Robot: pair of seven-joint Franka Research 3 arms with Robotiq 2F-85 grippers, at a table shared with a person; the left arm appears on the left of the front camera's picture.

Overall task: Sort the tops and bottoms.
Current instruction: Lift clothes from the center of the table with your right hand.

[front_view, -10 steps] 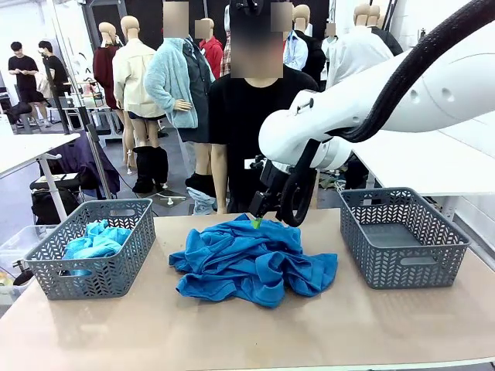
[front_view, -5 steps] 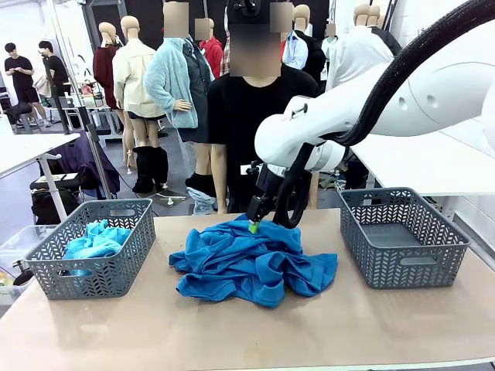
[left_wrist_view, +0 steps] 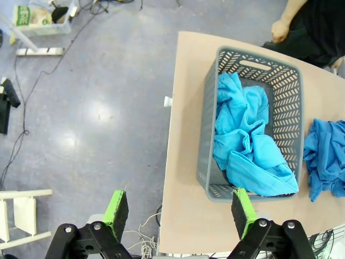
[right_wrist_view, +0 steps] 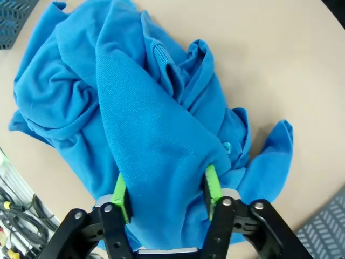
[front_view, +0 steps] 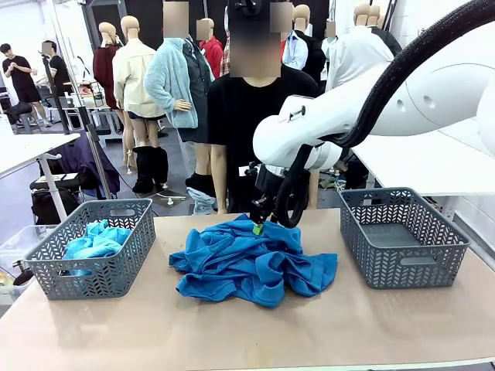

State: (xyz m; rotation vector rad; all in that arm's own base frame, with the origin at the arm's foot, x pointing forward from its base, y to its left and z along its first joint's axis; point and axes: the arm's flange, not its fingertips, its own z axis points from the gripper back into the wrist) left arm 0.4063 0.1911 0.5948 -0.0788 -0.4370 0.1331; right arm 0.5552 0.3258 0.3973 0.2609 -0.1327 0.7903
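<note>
1. The right fingers [front_view: 259, 225] are clenched on a raised fold of the blue tops [front_view: 251, 261]; in the right wrist view the cloth fills the gap and both green pads [right_wrist_view: 211, 188] press against it
2. The rest of the blue tops lies crumpled on the desk [front_view: 232, 332], spreading ahead of the right fingers and out past both of them
3. The left fingers [left_wrist_view: 178, 211] stand released with nothing between them, high over the end of the desk and the floor [left_wrist_view: 97, 108]
4. Ahead of the left fingers, in line with one of them, a grey basket [left_wrist_view: 207, 135] on the desk holds lighter blue cloth [left_wrist_view: 242, 145]
5. A second grey basket [front_view: 402, 236] stands on the desk, well apart from the right fingers
6. A person [front_view: 251, 116] in black stands just beyond the right fingers, at the desk's far edge
7. A box with a green and white label [left_wrist_view: 29, 15] sits on the floor far ahead of the left fingers; its print is too small to read
</note>
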